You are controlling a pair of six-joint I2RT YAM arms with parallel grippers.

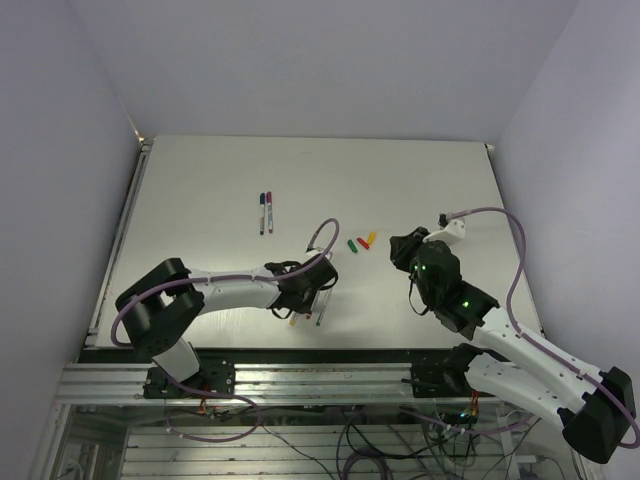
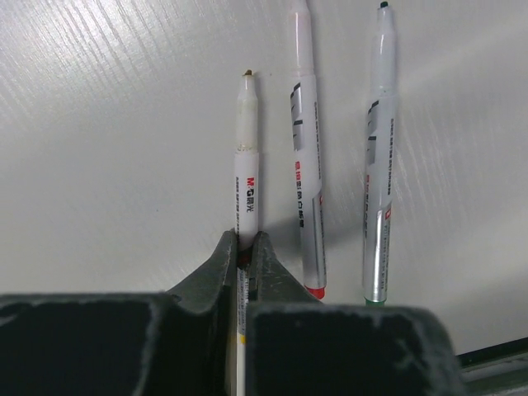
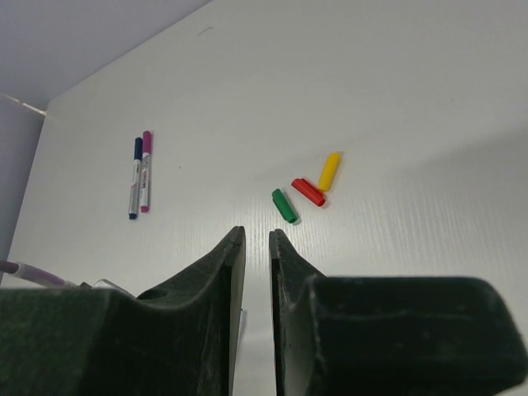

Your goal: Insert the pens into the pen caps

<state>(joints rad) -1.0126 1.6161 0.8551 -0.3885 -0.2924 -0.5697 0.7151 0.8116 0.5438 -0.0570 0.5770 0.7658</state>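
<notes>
Two pens (image 1: 266, 212) lie capped on the tabletop (image 1: 400, 180); three caps (image 3: 308, 191) lie loose. Our left jaws clamp the yellow pen (image 2: 246, 190) beside two bare pens (image 2: 305, 165); our right jaws stand narrow, empty.

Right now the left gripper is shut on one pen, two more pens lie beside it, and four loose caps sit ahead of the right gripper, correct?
Three caps, not four: the right wrist view shows only the green cap, red cap and yellow cap. The rest holds, with the left gripper shut on its pen.
</notes>
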